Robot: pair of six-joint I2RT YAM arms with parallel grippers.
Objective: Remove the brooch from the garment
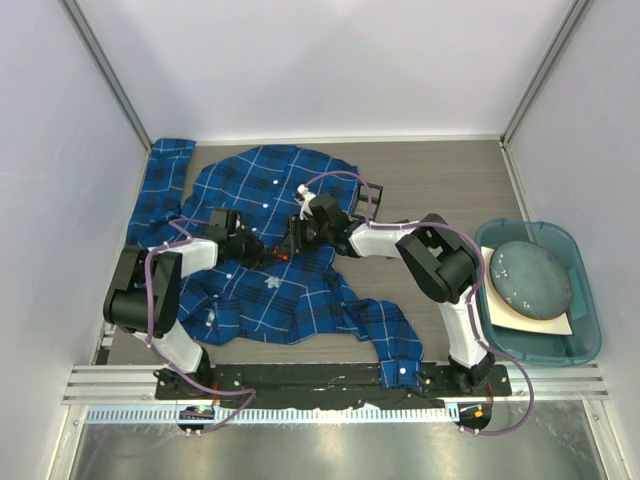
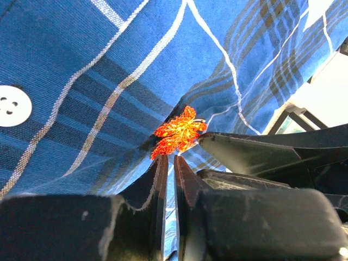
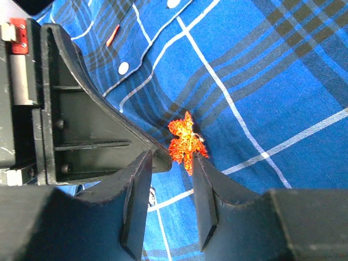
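The garment (image 1: 270, 290), a blue and navy plaid shirt with white buttons, lies spread on the table. The brooch (image 1: 284, 257) is a small orange-red leaf pinned near its middle. It also shows in the left wrist view (image 2: 179, 133) and the right wrist view (image 3: 185, 142). My left gripper (image 2: 169, 157) is shut to a thin slit on a fold of the garment (image 2: 109, 65) just below the brooch. My right gripper (image 3: 171, 157) is open, its fingertips either side of the brooch's lower tip, over the garment (image 3: 261, 81). Both grippers, left (image 1: 262, 250) and right (image 1: 292, 240), meet tip to tip there.
A teal bin (image 1: 590, 330) at the right holds a round grey plate (image 1: 535, 275) on a white board. A shirt sleeve (image 1: 400, 350) reaches the table's near edge by the right arm's base. Grey walls close in the left, back and right.
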